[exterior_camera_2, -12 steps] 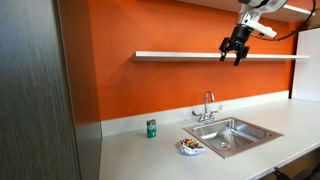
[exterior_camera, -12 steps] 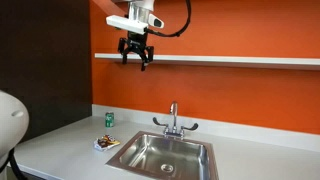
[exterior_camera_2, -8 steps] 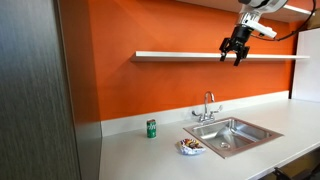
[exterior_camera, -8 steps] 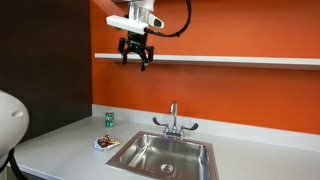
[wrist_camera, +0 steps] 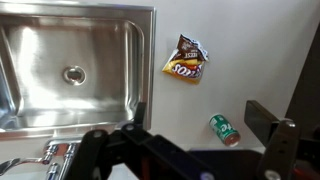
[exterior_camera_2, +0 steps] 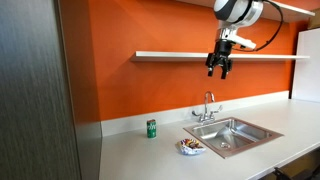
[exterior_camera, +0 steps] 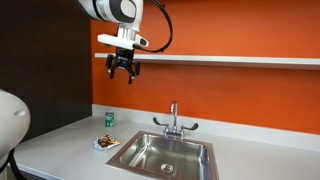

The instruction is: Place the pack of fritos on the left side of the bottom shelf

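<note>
The pack of fritos (exterior_camera: 106,143) lies flat on the grey counter just left of the sink; it also shows in an exterior view (exterior_camera_2: 190,146) and in the wrist view (wrist_camera: 186,60). The bottom shelf (exterior_camera: 230,60), a long white board on the orange wall, shows in both exterior views (exterior_camera_2: 170,55). My gripper (exterior_camera: 123,72) hangs high in the air just below the shelf's level, far above the counter, fingers pointing down (exterior_camera_2: 218,72). It is open and empty, with counter showing between its fingers (wrist_camera: 200,115).
A small green can (exterior_camera: 109,119) (exterior_camera_2: 152,128) stands by the wall behind the packet (wrist_camera: 224,129). A steel sink (exterior_camera: 165,155) with a faucet (exterior_camera: 173,120) is set in the counter (exterior_camera_2: 232,135). A dark panel closes the left end.
The arm has swung so the gripper moved left and down, from in front of the shelf to just below it. The packet and can have not moved.
</note>
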Robot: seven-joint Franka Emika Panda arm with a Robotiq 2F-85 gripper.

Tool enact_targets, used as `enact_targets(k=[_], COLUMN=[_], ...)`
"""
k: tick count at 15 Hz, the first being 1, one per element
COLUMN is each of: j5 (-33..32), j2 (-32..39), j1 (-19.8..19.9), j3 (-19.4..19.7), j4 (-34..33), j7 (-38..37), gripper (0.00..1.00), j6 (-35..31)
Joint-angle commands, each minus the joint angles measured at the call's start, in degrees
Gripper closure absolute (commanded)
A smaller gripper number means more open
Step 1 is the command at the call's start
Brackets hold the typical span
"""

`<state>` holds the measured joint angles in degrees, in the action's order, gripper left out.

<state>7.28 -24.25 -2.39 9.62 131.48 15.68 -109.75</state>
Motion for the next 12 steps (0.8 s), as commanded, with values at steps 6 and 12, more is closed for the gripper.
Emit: enact_targets(k=[6, 12], j5=[-0.1, -0.5], j2=[7.8, 11.0], j1=[-1.1, -0.8], j3=[-6.7, -7.0], j4=[2.0, 5.7], j7=[-0.3, -1.0], gripper=[0.0, 0.0], j6=[-8.1, -18.1])
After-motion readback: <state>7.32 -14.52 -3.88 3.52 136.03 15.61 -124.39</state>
